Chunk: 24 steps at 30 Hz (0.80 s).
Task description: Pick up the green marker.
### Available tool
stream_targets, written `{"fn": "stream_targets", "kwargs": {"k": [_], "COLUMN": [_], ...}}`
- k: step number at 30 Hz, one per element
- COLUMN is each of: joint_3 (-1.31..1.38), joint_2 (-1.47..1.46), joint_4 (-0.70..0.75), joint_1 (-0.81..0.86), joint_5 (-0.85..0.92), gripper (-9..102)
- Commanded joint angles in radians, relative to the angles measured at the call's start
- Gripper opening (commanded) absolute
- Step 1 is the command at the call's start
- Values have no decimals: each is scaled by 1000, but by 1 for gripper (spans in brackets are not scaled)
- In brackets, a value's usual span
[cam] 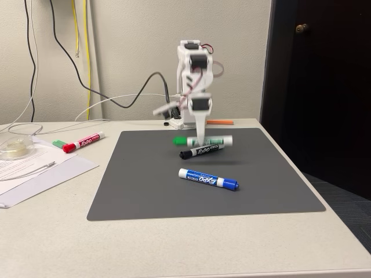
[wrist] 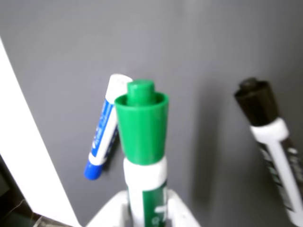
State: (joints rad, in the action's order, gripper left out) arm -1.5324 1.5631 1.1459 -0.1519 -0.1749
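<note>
While gripped by the claw [wrist: 147,210], the green marker [wrist: 142,142] hangs above the mat [cam: 145,185].

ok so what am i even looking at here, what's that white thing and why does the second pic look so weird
The white thing is a small robot arm bolted at the back of a table, ending in a two-finger gripper. The fixed view is from a camera standing in front of the table. The wrist view comes from a camera riding on the arm itself, looking down past the gripper, which is why everything looks so close and tilted.

On the table lies a dark grey mat. The gripper is shut on the green marker, which looks lifted just above the mat. A black marker and a blue marker lie on the mat. Off the mat, at the left of the fixed view, are a red marker, a small green stub, some papers and a clear round dish.
</note>
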Motion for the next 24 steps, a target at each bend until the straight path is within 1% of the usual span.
{"fn": "stream_targets", "kwargs": {"k": [1,5,9,12,19,22,24], "joint_3": [8,2,-35,-57,-109,-178,-273], "joint_2": [224,379,528,600,712,808,913], "joint_4": [77,132,127,109,15,-66,-143], "joint_1": [5,35,77,100,129,147,161], "joint_5": [-11,-5,37,121,202,206,209], "gripper": [0,0,0,0,0,0,0]}}
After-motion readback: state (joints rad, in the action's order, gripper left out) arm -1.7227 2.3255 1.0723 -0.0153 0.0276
